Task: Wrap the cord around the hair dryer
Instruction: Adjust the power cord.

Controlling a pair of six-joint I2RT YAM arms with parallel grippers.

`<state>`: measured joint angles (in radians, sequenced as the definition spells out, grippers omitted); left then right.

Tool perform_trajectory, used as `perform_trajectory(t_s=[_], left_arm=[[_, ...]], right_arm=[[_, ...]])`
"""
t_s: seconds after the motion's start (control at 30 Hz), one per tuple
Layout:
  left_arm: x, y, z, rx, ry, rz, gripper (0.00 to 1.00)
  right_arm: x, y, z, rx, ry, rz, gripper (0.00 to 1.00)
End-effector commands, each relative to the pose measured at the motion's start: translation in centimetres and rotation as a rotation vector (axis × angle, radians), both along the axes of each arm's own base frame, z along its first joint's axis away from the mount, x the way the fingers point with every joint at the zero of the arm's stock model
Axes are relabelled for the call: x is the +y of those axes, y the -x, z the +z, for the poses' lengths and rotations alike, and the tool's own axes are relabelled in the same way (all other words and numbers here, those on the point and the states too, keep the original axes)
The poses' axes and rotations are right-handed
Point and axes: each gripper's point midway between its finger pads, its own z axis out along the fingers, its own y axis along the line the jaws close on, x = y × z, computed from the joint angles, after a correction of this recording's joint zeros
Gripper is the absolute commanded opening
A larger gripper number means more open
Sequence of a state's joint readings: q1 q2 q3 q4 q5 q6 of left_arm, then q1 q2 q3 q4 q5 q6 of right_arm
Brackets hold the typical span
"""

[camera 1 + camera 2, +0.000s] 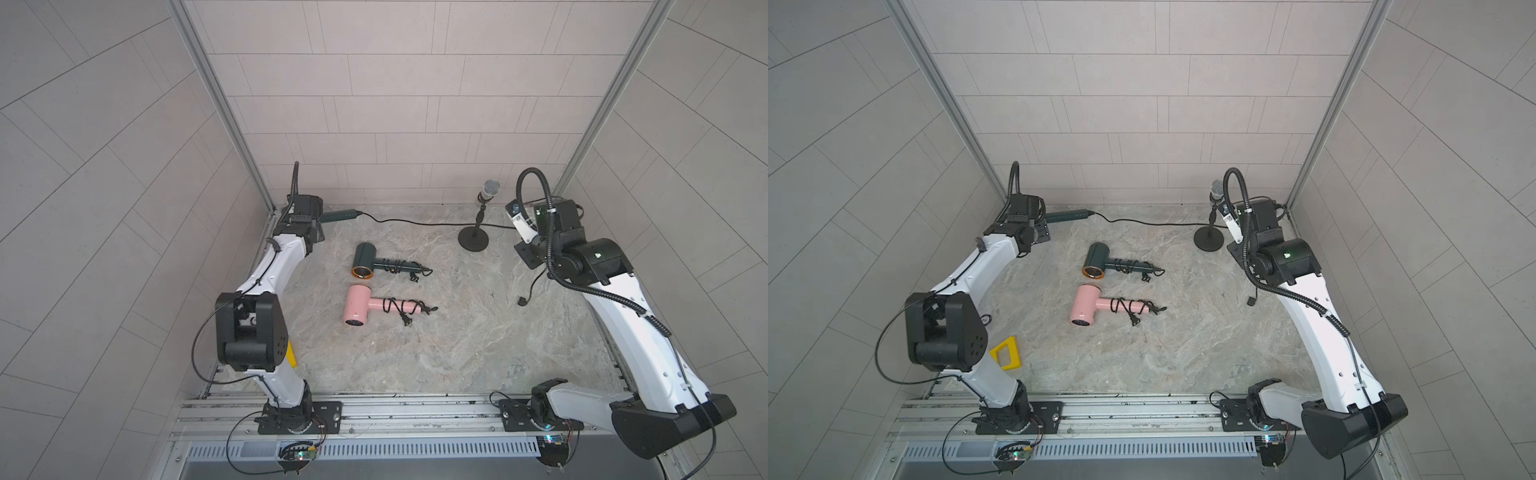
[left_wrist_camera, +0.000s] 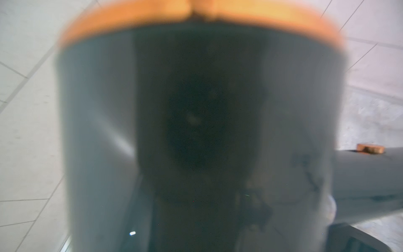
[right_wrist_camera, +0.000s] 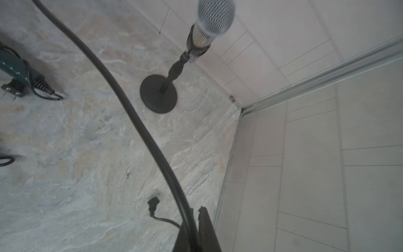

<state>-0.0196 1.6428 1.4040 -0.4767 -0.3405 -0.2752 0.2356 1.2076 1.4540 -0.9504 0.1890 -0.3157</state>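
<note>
— What lay nearest me on the bench?
— A pink dryer mid-bench, its lead wound on; just beyond it a green dryer, wound too.
— And my grippers?
— At the far left corner my left gripper clamped the hair dryer. Its cord ran along the far edge into my right gripper, pinched tight.

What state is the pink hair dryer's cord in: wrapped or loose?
Wrapped: the cord coils around the pink hair dryer's handle, plug lying beside it.
</note>
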Motion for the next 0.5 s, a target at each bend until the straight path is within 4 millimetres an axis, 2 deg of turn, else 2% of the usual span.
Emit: perform_trajectory(t_s=[0.0, 0.07, 0.13, 0.27, 0.37, 0.47], left_arm=[[-0.5, 1.2, 4.6, -0.1, 0.05, -0.029, 0.0], [-2.1, 1.8, 5.7, -0.114, 0.116, -0.091, 0.0], [-3.4, 2.6, 6.8, -0.121, 0.161, -0.14, 0.0], [-6.0, 4.2, 9.2, -0.131, 0.239, -0.245, 0.0], [-8.0, 5.6, 10.9, -0.137, 0.274, -0.317, 0.0], [-10.0, 6.6, 12.9, -0.17, 0.351, -0.383, 0.0]], right_arm=[[3.6, 0.7, -2.2, 0.025, -0.301, 0.063, 0.02], [5.2, 0.6, -4.6, 0.056, -0.452, 0.086, 0.08], [6.4, 0.9, -6.8, 0.105, -0.52, 0.103, 0.13], [7.2, 2.3, -9.6, 0.18, -0.552, 0.129, 0.44], [7.7, 2.8, -8.7, 0.145, -0.579, 0.169, 0.58], [8.7, 2.8, -7.2, 0.088, -0.645, 0.221, 0.61]])
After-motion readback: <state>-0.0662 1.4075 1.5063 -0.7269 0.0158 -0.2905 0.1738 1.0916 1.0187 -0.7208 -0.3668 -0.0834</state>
